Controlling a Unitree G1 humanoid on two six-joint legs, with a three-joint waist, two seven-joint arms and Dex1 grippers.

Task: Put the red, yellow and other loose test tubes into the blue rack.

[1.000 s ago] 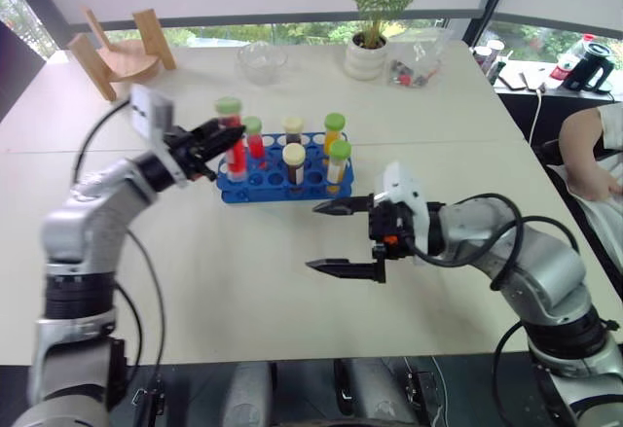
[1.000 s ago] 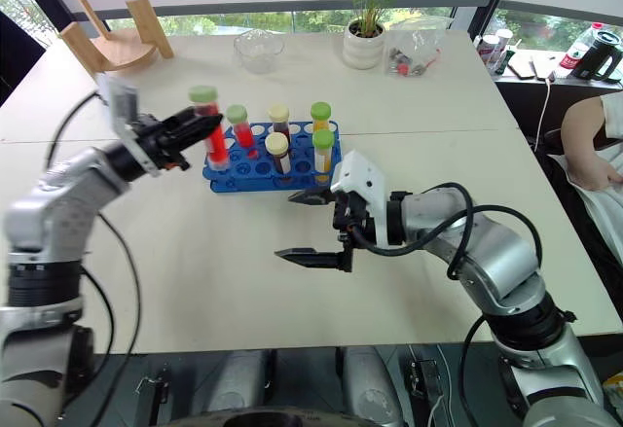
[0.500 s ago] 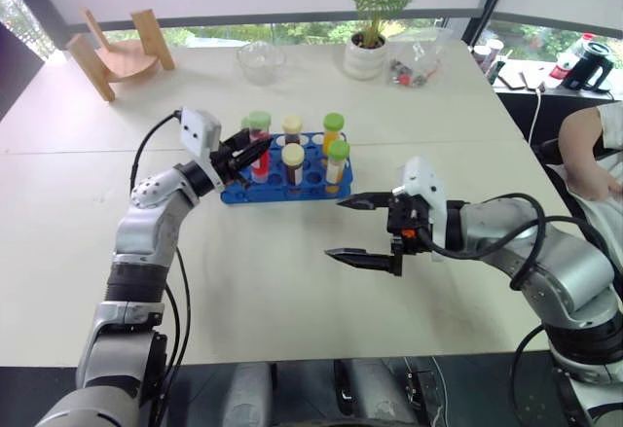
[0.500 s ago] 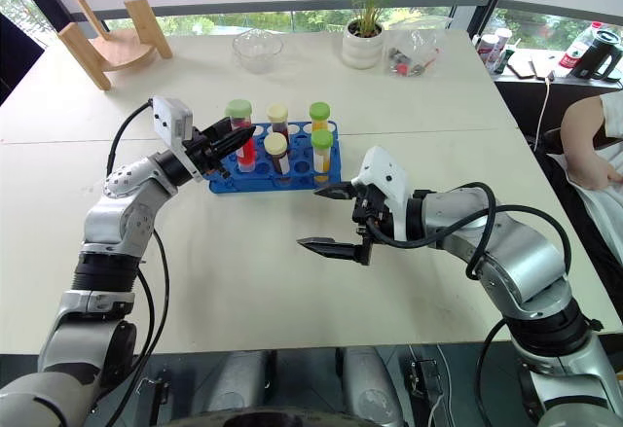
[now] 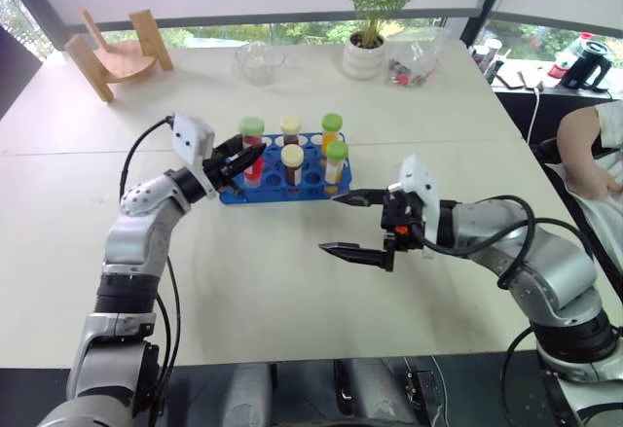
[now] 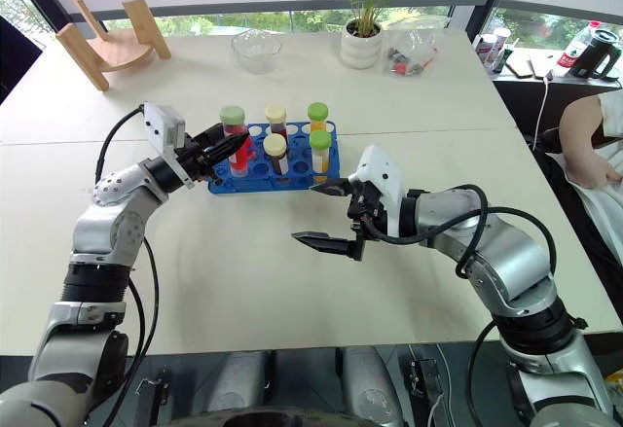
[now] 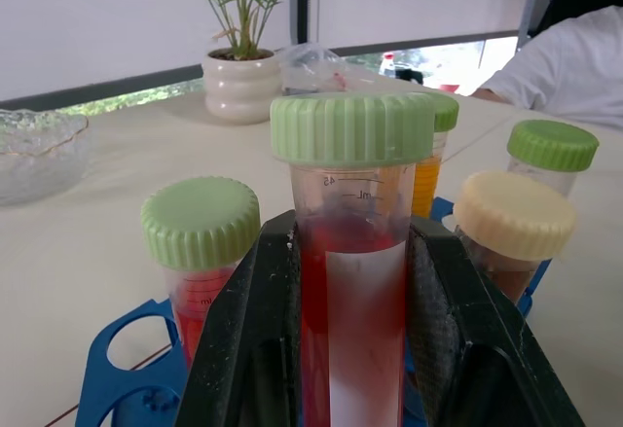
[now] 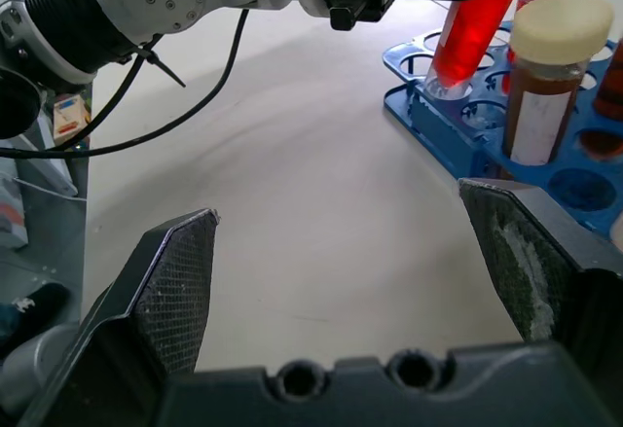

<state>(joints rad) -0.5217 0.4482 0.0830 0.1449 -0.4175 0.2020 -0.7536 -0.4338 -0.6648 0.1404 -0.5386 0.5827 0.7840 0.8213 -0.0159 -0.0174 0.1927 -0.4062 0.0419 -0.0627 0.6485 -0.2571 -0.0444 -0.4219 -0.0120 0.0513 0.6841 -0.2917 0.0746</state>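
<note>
The right wrist view caught what the head views hid: the red tube's [image 8: 474, 36] tip sat in a hole at a corner of the blue rack [image 8: 438, 116], leaning. A second earlier that tube hung higher above the rack; it had since come down. The left gripper [image 5: 243, 160] was clamped on the red tube below its green cap [image 7: 351, 126]. The right gripper [image 5: 347, 223] hovered empty over the table [image 5: 273, 281], jaws spread wide, just beside the rack.

Left pincer [image 5: 248, 158] clamped shut; right pincer [image 5: 343, 223] spread wide.
</note>
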